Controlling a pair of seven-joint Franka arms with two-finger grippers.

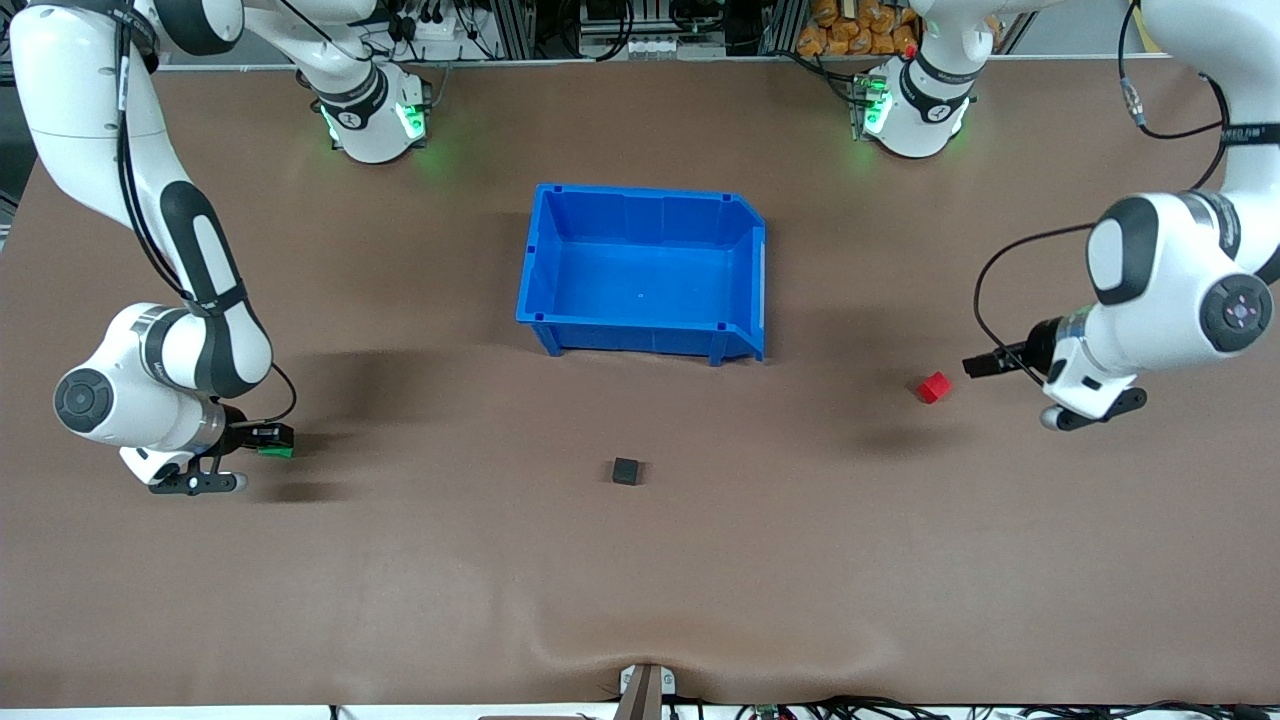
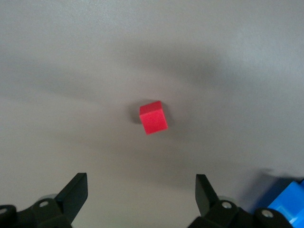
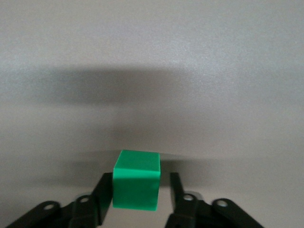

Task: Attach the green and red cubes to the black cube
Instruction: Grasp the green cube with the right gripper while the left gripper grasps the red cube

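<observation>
The green cube [image 3: 136, 183] sits on the mat at the right arm's end of the table, between the fingers of my right gripper [image 3: 141, 178]. The jaws have narrowed around it: one finger [image 3: 105, 190] touches its side, and a thin gap shows at the other. From the front, the right gripper [image 1: 272, 444] is low over the green cube [image 1: 277, 452]. The red cube [image 1: 933, 387] lies toward the left arm's end. My left gripper [image 1: 985, 363] hovers beside it, open and empty; its wrist view shows the red cube [image 2: 153, 117] ahead of the gripper [image 2: 141, 183]. The black cube [image 1: 626, 471] lies alone mid-table.
A blue bin [image 1: 640, 195] stands empty mid-table, farther from the front camera than the black cube. A corner of the bin [image 2: 289, 202] shows in the left wrist view. Brown mat covers the table.
</observation>
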